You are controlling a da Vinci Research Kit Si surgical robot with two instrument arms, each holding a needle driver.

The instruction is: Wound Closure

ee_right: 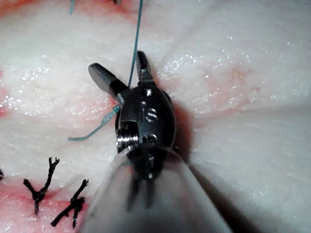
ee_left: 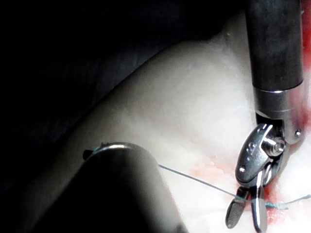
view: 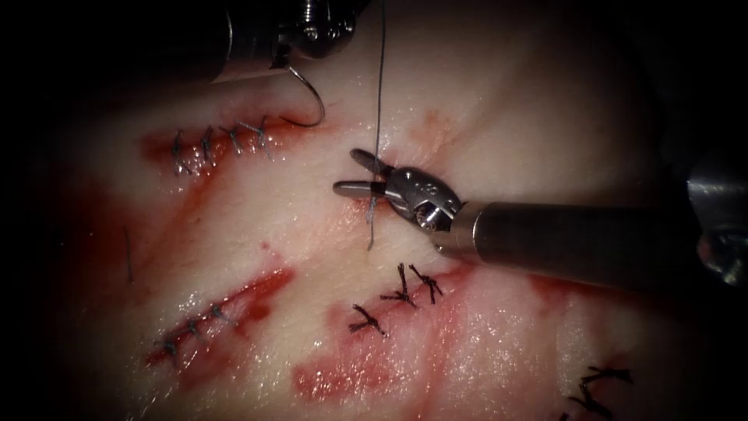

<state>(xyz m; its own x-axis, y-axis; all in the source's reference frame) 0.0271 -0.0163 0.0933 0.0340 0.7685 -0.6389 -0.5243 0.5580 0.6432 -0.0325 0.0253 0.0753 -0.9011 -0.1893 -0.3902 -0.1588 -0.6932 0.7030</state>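
Needle: my left tool (view: 290, 53) is holding the curved needle (view: 310, 100) by its upper end, jaws clamped on it; the rest of the curve is hanging free above the tissue (view: 514, 101), its point just right of the stitched cut (view: 222, 140), not in the tissue. I am judging this grip is keeping the needle lifted out of the way.

Thread: the thread (view: 379, 86) is running down from the top edge of the endoscope view and passing between the jaws of my right tool (view: 352, 173); its loose end (view: 372, 230) is lying on the tissue just below them.

Right tool: its jaws are standing apart with the thread lying in the gap near their hinge, not clamped. In its own wrist view the right tool (ee_right: 121, 73) is straddling the thread (ee_right: 136, 39). I am judging the open jaws are placed around the strand so they could close on it.

Left wrist view: the right tool (ee_left: 245, 216) is showing with the thread (ee_left: 194, 179) crossing at its jaws.

Older stitches: dark knots (view: 405, 290) are sitting below my right tool; red fluid (view: 343, 378) is pooling lower down.
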